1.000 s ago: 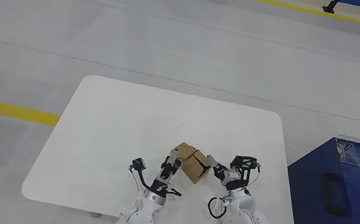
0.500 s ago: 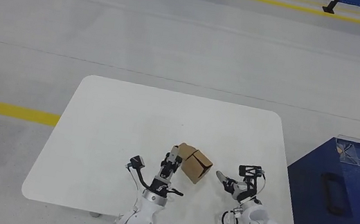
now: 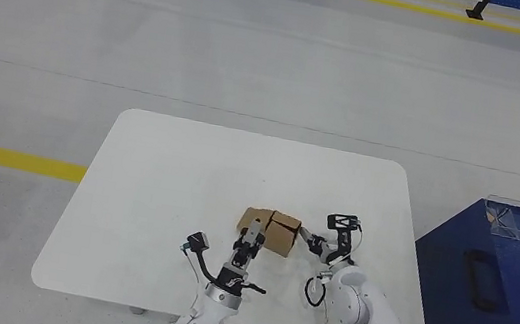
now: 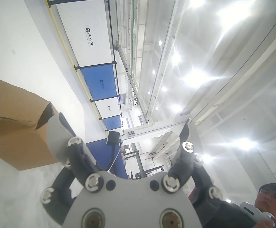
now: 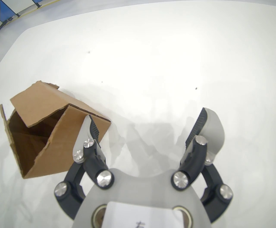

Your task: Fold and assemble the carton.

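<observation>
Print could be seen but was small: the left wrist view had white and blue wall panels (image 4: 86, 43) with a dark logo and a word. The right wrist view had a white label (image 5: 140, 216) with cut-off lettering.

The carton (image 3: 268, 231) lay on the white table (image 3: 188, 172). Only the right wrist view showed the carton's (image 5: 54, 129) open end, with one flap folded inward. The left wrist view showed a plain brown wall of the carton (image 4: 19, 133).

The left gripper (image 3: 247, 249) sat at the carton's near side, its fingers spread wide; whether one finger (image 4: 56, 133) touched the carton could not be told. The right gripper (image 3: 317, 243) was also spread, holding nothing, one finger (image 5: 90, 127) against the carton's corner.

Half a second earlier the carton stood skewed and the right gripper was well apart from it; since then the carton had settled squarer and lower.
</observation>
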You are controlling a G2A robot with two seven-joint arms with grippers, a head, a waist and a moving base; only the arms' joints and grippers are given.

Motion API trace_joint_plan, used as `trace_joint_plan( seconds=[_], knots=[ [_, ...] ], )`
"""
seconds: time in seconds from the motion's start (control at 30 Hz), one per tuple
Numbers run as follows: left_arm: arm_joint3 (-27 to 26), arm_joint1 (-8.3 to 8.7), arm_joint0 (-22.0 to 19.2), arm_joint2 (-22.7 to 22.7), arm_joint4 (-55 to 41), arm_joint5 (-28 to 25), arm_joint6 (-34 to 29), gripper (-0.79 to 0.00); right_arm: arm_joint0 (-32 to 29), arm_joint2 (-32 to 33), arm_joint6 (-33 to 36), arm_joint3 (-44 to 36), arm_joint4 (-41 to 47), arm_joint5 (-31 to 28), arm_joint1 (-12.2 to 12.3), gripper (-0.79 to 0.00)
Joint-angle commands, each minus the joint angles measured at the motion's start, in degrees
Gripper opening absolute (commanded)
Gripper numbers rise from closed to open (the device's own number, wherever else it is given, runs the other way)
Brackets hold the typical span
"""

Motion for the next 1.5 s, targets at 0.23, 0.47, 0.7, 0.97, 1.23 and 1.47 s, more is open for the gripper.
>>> trace_joint_plan(
  seconds=[0.23, 0.47, 0.7, 0.97, 1.23, 1.47],
  knots=[
    [-1.03, 0.08, 1.26, 0.86, -0.14, 0.99, -1.22, 0.000, 8.22, -5.03, -0.40, 8.61, 0.45, 1.18, -2.14, 0.000],
    [-2.63, 0.27, 2.05, 1.32, -1.31, 2.08, -3.99, 0.000, 10.80, -5.78, -4.17, 12.98, 1.84, -0.76, -3.03, 0.000],
    [-2.83, 0.28, 2.06, 1.28, -1.28, 2.06, -4.01, 0.000, 7.77, -2.09, -6.39, 10.14, 4.46, -3.10, -2.33, 0.000],
    [-0.62, 0.66, 2.27, -0.21, 2.82, 3.91, -0.78, 0.000, 0.32, 0.76, -8.08, -1.42, 3.94, -5.26, -1.35, 0.000],
    [9.57, 0.08, -2.41, 0.41, 1.43, 0.88, 0.50, 0.000, 0.32, -1.62, -6.65, -1.86, 0.45, -2.90, -1.83, 0.000],
    [15.07, -0.68, -5.40, 1.43, 0.49, -1.74, 2.55, 0.000, 1.11, -2.94, -7.28, -0.21, -1.07, -1.53, -2.34, 0.000]
  ],
)
